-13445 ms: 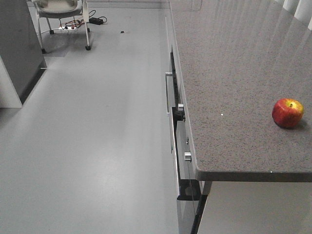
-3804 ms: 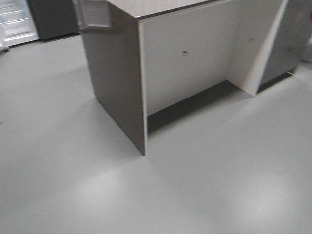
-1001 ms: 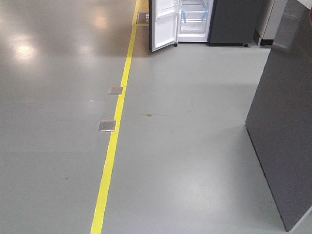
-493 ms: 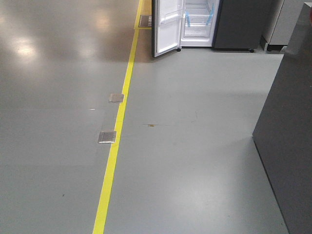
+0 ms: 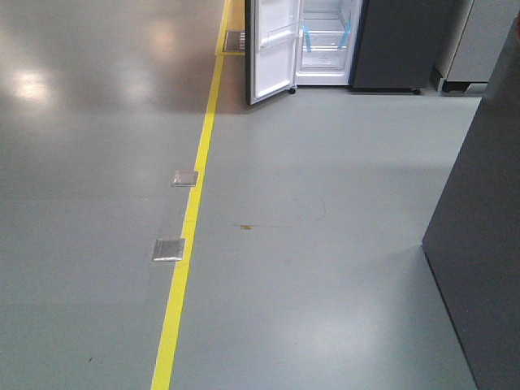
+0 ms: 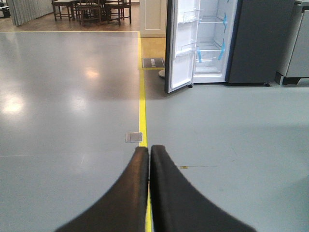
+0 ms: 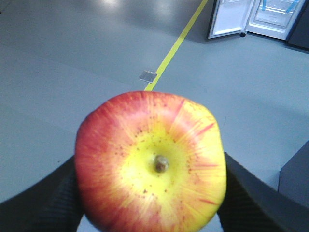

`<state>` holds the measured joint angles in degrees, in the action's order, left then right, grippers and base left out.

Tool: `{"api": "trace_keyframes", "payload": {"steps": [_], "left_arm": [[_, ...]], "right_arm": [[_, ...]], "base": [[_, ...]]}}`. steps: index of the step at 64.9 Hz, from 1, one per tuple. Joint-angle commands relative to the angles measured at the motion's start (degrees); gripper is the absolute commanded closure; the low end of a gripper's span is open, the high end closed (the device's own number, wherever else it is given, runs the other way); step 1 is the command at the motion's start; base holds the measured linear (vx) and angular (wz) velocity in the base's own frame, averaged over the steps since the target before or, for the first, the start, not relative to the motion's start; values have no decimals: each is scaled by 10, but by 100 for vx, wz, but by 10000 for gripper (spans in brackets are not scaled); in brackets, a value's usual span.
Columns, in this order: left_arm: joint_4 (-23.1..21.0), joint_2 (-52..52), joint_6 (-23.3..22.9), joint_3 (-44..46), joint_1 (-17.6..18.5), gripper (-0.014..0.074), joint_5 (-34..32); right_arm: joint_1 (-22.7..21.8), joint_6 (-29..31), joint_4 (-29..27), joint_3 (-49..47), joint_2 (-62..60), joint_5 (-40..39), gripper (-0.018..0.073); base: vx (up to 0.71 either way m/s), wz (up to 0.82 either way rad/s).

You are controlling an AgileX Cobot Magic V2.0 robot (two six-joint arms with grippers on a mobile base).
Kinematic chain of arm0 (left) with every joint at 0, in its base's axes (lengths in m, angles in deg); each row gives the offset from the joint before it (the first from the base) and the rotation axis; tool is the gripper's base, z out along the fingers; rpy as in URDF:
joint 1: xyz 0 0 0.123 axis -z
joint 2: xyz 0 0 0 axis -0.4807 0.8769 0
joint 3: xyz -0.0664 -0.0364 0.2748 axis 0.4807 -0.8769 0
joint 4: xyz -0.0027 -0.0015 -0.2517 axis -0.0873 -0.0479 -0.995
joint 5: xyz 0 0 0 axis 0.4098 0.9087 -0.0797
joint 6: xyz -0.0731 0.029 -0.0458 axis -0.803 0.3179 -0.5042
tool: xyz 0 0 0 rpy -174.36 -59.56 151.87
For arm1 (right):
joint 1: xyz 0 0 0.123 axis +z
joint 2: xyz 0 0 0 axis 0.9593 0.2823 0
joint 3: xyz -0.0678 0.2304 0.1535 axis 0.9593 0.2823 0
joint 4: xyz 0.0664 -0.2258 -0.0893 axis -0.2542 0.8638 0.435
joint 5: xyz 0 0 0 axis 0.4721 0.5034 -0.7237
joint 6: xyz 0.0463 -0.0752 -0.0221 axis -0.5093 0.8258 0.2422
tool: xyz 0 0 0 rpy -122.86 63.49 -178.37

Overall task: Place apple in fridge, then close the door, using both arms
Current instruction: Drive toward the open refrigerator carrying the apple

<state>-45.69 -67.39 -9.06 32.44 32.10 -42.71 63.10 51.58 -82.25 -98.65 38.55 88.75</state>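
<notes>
The red apple (image 7: 150, 162) with its yellow stem patch fills the right wrist view, and my right gripper (image 7: 152, 191) is shut on it, one black finger on each side. My left gripper (image 6: 148, 151) is shut with nothing in it, hanging above the floor. The fridge (image 5: 398, 41) stands far ahead at the top of the front view, its white interior (image 5: 325, 36) with blue tape strips showing. Its door (image 5: 272, 49) stands swung open to the left, white inside with clear bins. The fridge (image 6: 251, 41) and its open door (image 6: 181, 48) also show in the left wrist view, and the door (image 7: 231, 17) in the right wrist view.
A yellow floor line (image 5: 188, 244) runs toward the fridge, with two metal floor plates (image 5: 168, 248) beside it. A dark grey unit (image 5: 483, 244) rises at the right edge. A light grey cabinet (image 5: 487, 41) stands right of the fridge. Chairs and tables (image 6: 91, 9) are far back.
The view has shifted since half a second ago: the fridge, floor plates and yellow line sit lower and slightly left in the frame. Much earlier the apple lay on a speckled counter.
</notes>
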Motion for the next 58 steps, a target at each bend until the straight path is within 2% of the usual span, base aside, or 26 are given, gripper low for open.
{"api": "trace_keyframes", "payload": {"steps": [1,58], "left_arm": [[0,-9,-4,-16,-1,603,-41],[0,-9,-4,-16,-1,603,-41]], "right_arm": [[-1,4,-20,-16,-7,-38,568],[-1,4,-20,-16,-7,-38,568]], "base": [[24,-6],[25,-6]]}}
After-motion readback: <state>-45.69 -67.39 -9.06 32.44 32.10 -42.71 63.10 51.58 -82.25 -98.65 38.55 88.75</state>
